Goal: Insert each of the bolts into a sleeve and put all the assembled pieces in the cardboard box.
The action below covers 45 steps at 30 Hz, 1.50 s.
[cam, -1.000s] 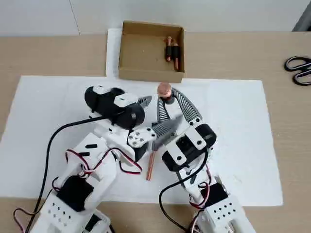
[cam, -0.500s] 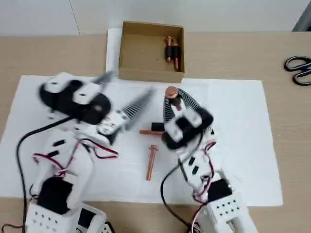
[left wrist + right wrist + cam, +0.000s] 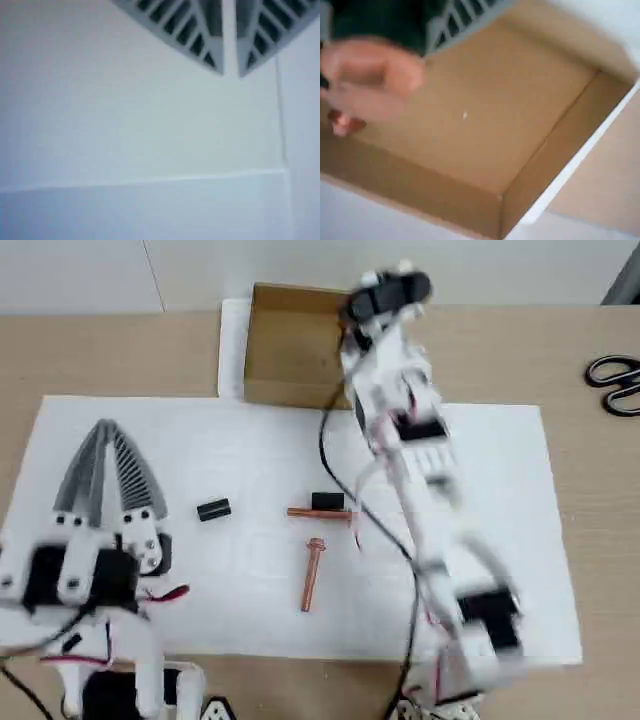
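2 hands: left hand together over paper, right hand clamped on bolt above cardboard box; scissors aside.

Overhead; right wrist near cardboard box

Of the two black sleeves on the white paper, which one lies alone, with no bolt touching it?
The sleeve nearer the left gripper: only bare paper surrounds it. The other sleeve lies against a copper bolt.

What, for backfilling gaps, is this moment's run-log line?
right gripper: shut on held bolt above cardboard box | left gripper: shut, empty | paper: lone bolt, lone sleeve, third bolt beside second sleeve
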Each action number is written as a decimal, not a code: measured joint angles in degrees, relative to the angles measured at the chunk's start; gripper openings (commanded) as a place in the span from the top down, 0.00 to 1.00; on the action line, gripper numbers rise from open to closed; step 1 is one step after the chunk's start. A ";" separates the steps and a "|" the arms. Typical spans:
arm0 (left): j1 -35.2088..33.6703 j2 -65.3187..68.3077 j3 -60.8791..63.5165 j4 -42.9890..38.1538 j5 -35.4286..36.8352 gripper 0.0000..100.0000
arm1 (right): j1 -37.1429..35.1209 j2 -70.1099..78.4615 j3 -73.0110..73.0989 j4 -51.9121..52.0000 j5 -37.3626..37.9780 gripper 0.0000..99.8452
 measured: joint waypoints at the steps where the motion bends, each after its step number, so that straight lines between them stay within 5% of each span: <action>1: -1.05 -1.67 1.05 0.00 -0.09 0.99 | -0.35 6.15 -6.24 0.00 0.00 1.00; 10: -12.48 -2.20 2.02 -0.18 -0.26 0.99 | -2.37 59.96 -67.25 2.02 0.00 0.99; 15: -13.45 -2.20 2.20 -0.18 -0.09 0.99 | -4.40 76.40 -90.11 9.76 0.00 0.99; 21: -13.45 -2.20 2.20 -0.18 -0.09 0.99 | -3.87 77.71 -94.07 12.84 0.00 0.99; 28: -13.45 -2.20 2.55 -0.09 -0.09 0.99 | -4.13 77.63 -94.68 20.57 0.00 0.78; 33: -13.45 -2.20 2.55 4.84 -0.09 0.99 | -4.13 75.16 -94.68 29.01 -0.18 0.78; 41: -9.93 -2.20 6.51 21.01 0.18 0.99 | -4.22 55.82 -94.77 55.56 -4.31 0.78; 45: -9.05 -2.20 6.59 23.12 6.15 0.99 | -4.57 46.59 -95.74 70.07 -4.75 0.78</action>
